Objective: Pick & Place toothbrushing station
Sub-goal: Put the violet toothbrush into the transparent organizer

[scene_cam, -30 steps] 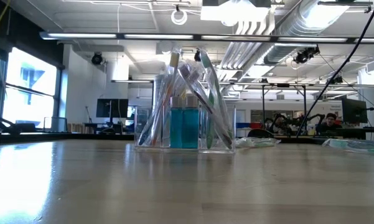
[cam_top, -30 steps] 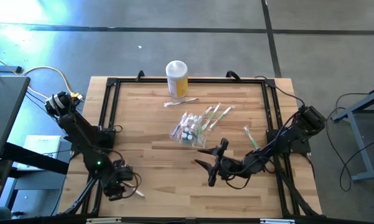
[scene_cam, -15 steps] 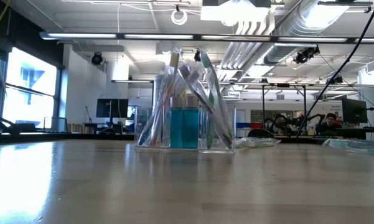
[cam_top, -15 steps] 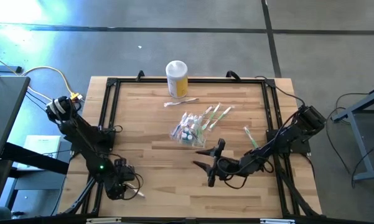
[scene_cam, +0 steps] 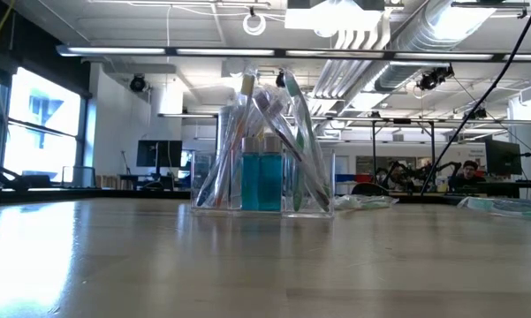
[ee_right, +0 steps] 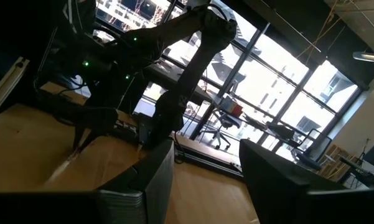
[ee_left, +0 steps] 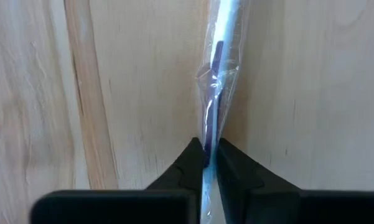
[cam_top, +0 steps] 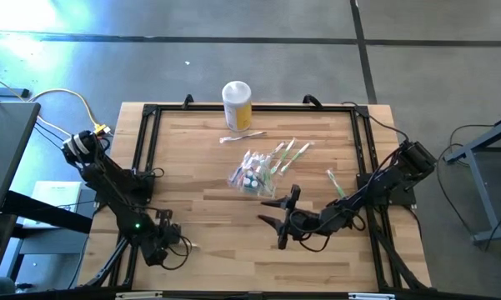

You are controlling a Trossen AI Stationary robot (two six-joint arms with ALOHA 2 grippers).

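Nearest to you, at the front left of the table (cam_top: 208, 250), your left pincer (cam_top: 173, 242) is lowered onto the wood. Its wrist view shows the pincer (ee_left: 210, 155) clenched on a wrapped toothbrush (ee_left: 218, 87), a thin purple-handled one in clear film that lies flat on the boards and runs straight away from the fingertips (ee_left: 191, 157).

Farther in, right of centre, your right pincer (cam_top: 280, 218) hovers with its jaws spread wide and nothing between them; its wrist view looks level across the table toward the left arm, with the two dark fingers (ee_right: 152, 180) well apart.

Just beyond that pincer, near the table's middle, stands the toothbrushing station (cam_top: 252, 177), a clear container crowded with toothbrushes. From table height you see the station (scene_cam: 263, 150) upright, with blue items inside and brush handles leaning outward.

To its right lies a loose green-handled toothbrush (cam_top: 335, 185), near the right arm. Beyond the station, a white stick (cam_top: 240, 137) rests on the wood, and at the far edge stands a yellow jar (cam_top: 237, 105) with a white lid.
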